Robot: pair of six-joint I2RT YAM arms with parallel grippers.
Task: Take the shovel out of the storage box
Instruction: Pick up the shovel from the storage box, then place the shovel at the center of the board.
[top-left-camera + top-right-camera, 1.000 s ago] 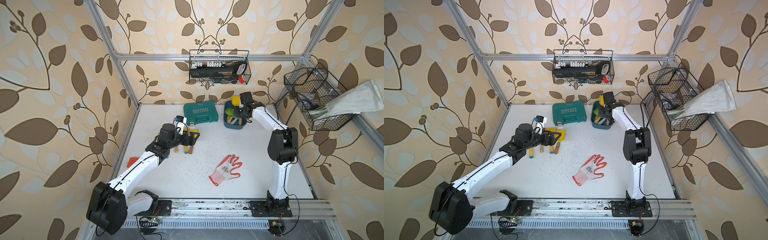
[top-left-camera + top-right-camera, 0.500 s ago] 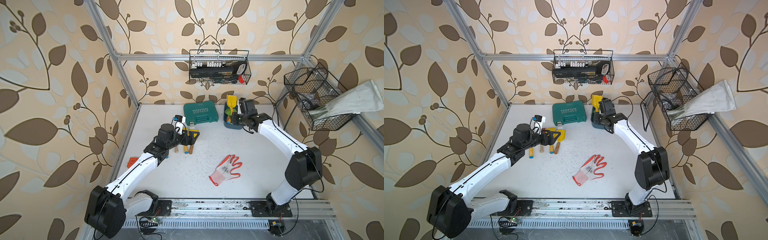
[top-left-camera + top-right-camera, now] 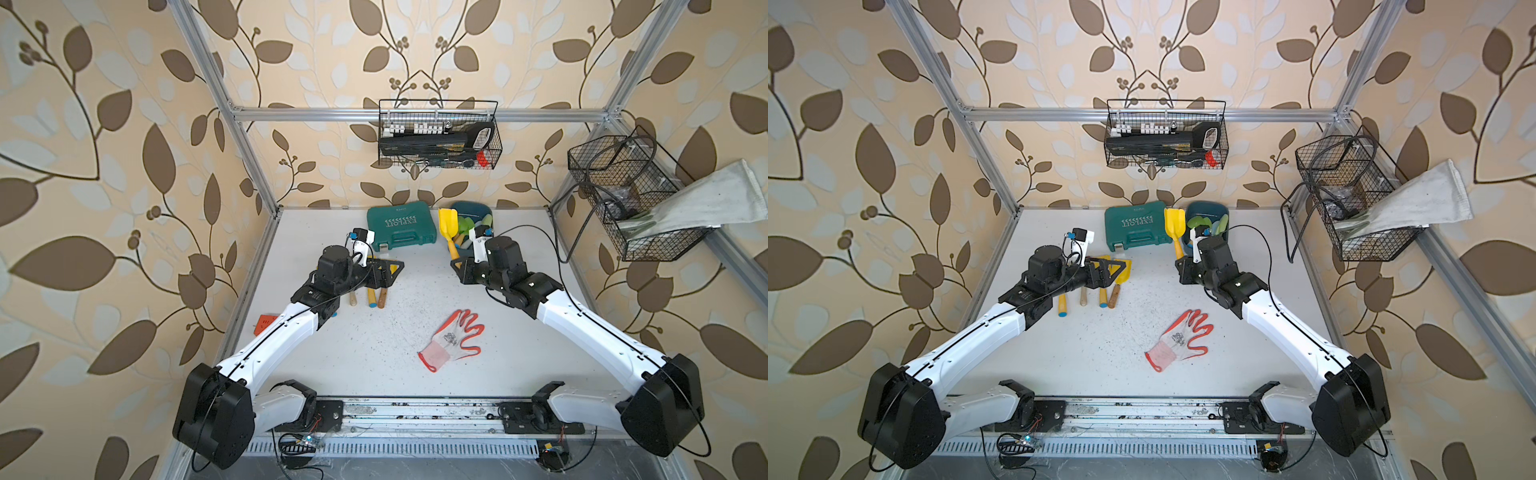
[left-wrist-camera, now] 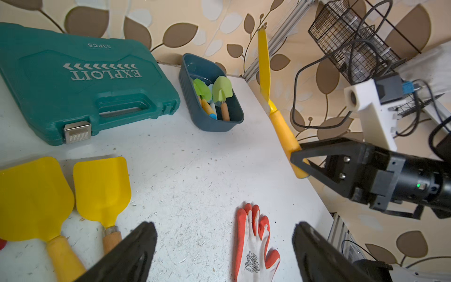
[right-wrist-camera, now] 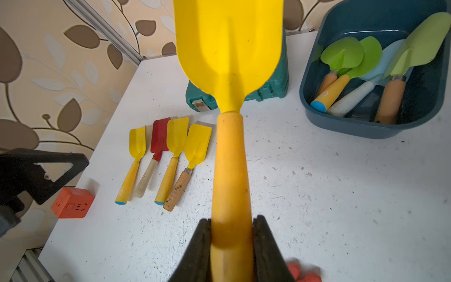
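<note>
- gripping the yellow shovel [image 5: 229, 61] by its orange-yellow handle, the right hand [image 5: 231, 234] has both jaws pressed flat against the handle's sides, close to the butt end.
- the shovel is up in the air, clear of the desk [image 5: 317, 195] and wholly outside the storage box [image 5: 341, 124]; it is tilted steeply, with the blade higher than the handle.
- in both top views the blade [image 3: 448, 222] [image 3: 1174, 226] shows between the teal case [image 3: 401, 226] and the storage box [image 3: 473, 206].
- the storage box stands on the desk at the back, just beside the teal case, and holds several green shovels [image 5: 344, 53] and a pale blue one, blades toward the far wall.
- the left hand [image 4: 224, 227] is spread wide and holds nothing; it hovers over the handles of a row of four small shovels [image 5: 168, 156], three yellow and one red, lying side by side on the desk.
- a white and orange glove [image 3: 455, 338] lies flat on the desk between the two arms, well apart from the box.
- an orange cube [image 5: 72, 202] sits near the desk's left edge.
</note>
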